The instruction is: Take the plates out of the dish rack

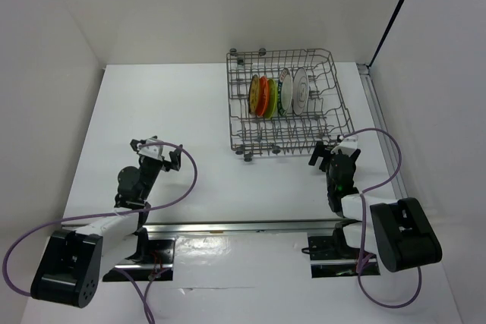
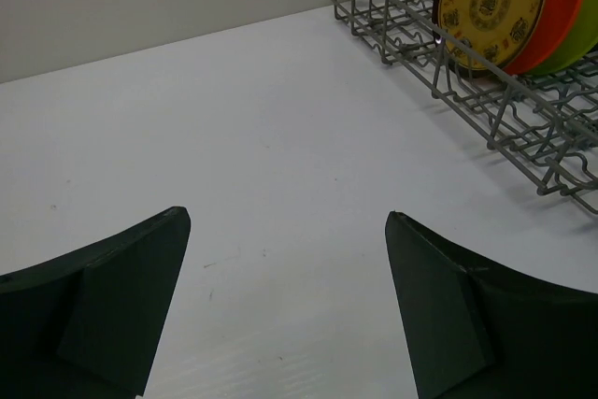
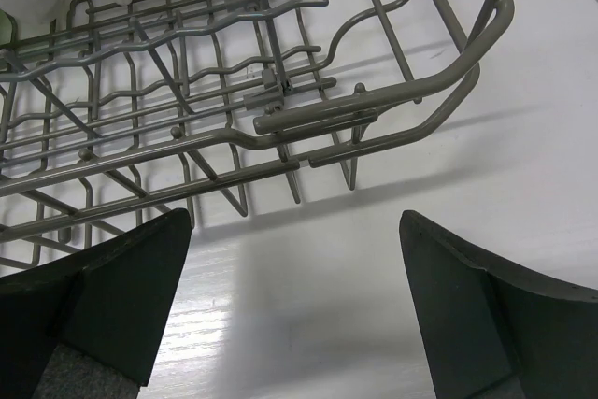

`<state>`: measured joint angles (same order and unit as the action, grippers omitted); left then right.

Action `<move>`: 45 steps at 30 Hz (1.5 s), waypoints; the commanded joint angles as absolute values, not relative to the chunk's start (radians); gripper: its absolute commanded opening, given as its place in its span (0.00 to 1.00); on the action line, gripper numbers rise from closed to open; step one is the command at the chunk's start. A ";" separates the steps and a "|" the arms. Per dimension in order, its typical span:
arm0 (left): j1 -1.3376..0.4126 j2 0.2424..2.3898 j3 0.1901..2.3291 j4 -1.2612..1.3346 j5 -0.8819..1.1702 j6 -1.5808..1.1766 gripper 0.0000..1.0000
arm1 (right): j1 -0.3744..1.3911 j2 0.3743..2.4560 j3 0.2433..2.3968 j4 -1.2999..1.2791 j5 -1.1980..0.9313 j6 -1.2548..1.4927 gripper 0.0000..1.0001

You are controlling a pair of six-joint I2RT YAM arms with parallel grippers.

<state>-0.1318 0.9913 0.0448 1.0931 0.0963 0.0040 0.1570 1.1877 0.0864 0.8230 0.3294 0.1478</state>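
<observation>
The grey wire dish rack [image 1: 326, 111] stands at the back right of the table. Five plates stand upright in it in a row: amber-yellow patterned [image 1: 254, 95], orange [image 1: 263, 95], lime green [image 1: 271, 97], white with blue rim [image 1: 285, 92], white with a dark ring [image 1: 301, 90]. My left gripper [image 1: 173, 158] is open and empty over bare table, left of the rack; its wrist view shows the amber plate [image 2: 491, 2], the orange plate [image 2: 559, 2] and the rack [image 2: 523, 119]. My right gripper [image 1: 325, 153] is open and empty just in front of the rack's near right corner [image 3: 392, 105].
White walls close in the table on the left, back and right. A metal rail [image 1: 243, 226] runs across the near edge by the arm bases. Purple cables [image 1: 190, 180] loop from both arms.
</observation>
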 commanded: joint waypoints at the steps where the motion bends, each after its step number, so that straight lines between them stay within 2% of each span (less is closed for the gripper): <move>1: -0.127 0.979 -0.101 1.175 0.127 0.031 1.00 | 0.155 1.193 0.117 0.899 0.351 0.140 1.00; 24: -0.127 0.971 -0.100 1.155 0.161 0.044 1.00 | 0.155 1.168 0.104 0.910 0.370 0.140 1.00; 27: -0.127 0.944 -0.077 1.132 0.161 0.044 1.00 | 0.155 1.088 0.150 0.743 0.391 0.149 1.00; 31: -0.127 0.888 0.055 0.849 0.221 0.072 1.00 | 0.155 0.892 0.215 0.606 0.382 0.126 1.00; 36: -0.127 0.877 0.339 0.386 0.129 0.058 1.00 | 0.155 0.764 0.351 0.471 0.316 0.025 1.00; 40: -0.127 0.887 0.544 0.105 0.138 0.245 1.00 | 0.155 0.794 0.536 0.359 0.177 -0.093 1.00; 45: -0.127 0.926 0.849 -0.092 0.207 0.473 1.00 | 0.155 1.004 0.896 0.180 0.048 -0.350 1.00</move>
<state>-0.1314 0.9024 0.6922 0.1116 0.1471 0.2691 0.1570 0.9070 0.7113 0.3340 0.1658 -0.1352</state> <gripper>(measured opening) 1.001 0.999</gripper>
